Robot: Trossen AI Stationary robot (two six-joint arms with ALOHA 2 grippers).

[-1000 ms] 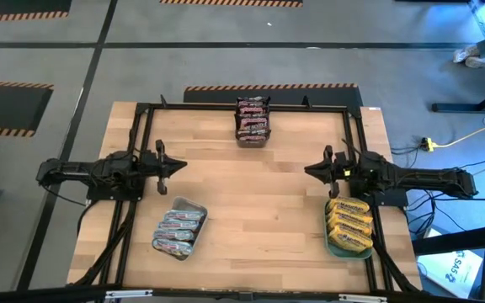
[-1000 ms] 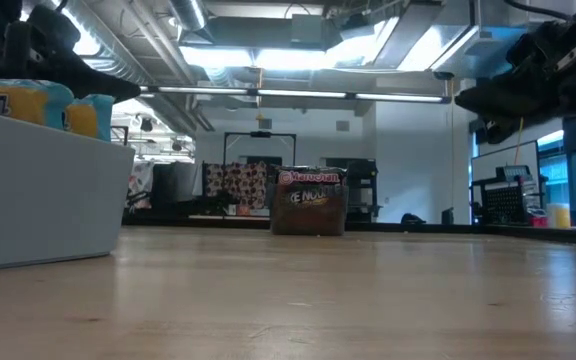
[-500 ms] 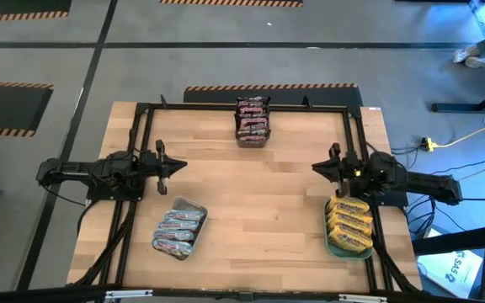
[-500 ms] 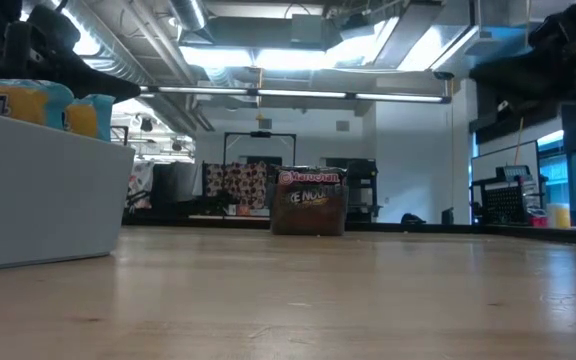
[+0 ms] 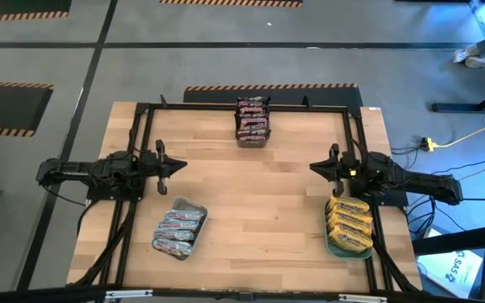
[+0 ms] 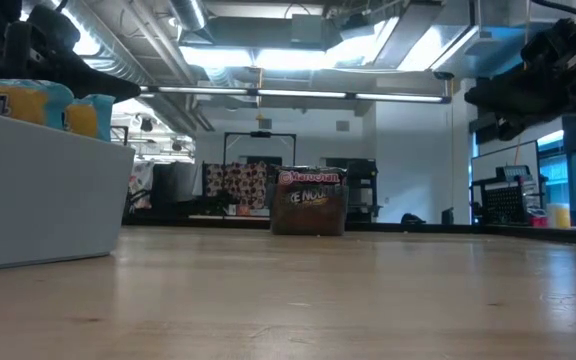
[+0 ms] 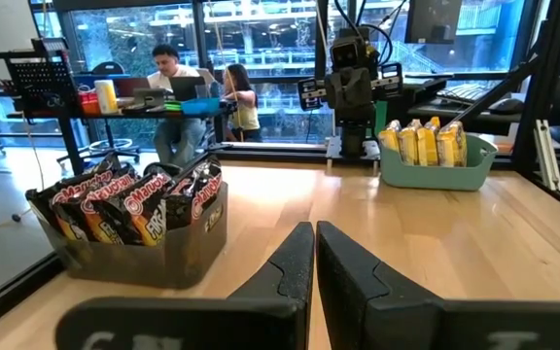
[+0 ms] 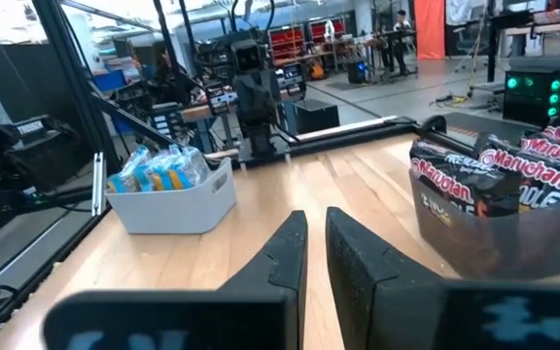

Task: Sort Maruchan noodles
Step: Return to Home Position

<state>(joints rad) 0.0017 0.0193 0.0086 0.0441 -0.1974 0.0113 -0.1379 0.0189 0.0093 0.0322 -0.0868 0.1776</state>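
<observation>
The Maruchan noodles sit sorted in three trays. Dark maroon packets [image 5: 253, 120] stand in a tray at the far middle. Pale packets [image 5: 179, 229] fill the grey tray [image 8: 224, 194] at the near left. Yellow packets [image 5: 349, 225] fill the teal tray [image 7: 434, 173] at the near right. My left gripper [image 5: 179, 165] hangs shut at the table's left side, pointing level toward the middle, with nothing in it. My right gripper [image 5: 314, 167] mirrors it at the right side, also shut and holding nothing.
A black frame [image 5: 141, 118] runs around the wooden table top. Bare wood lies between the two grippers and the three trays. Beyond the table, people sit at desks [image 7: 178, 87] and there are racks of equipment.
My right arm has drawn in a little at the table's right edge. Its gripper stays shut and level, nearly where it was. The trays and packets have not moved.
</observation>
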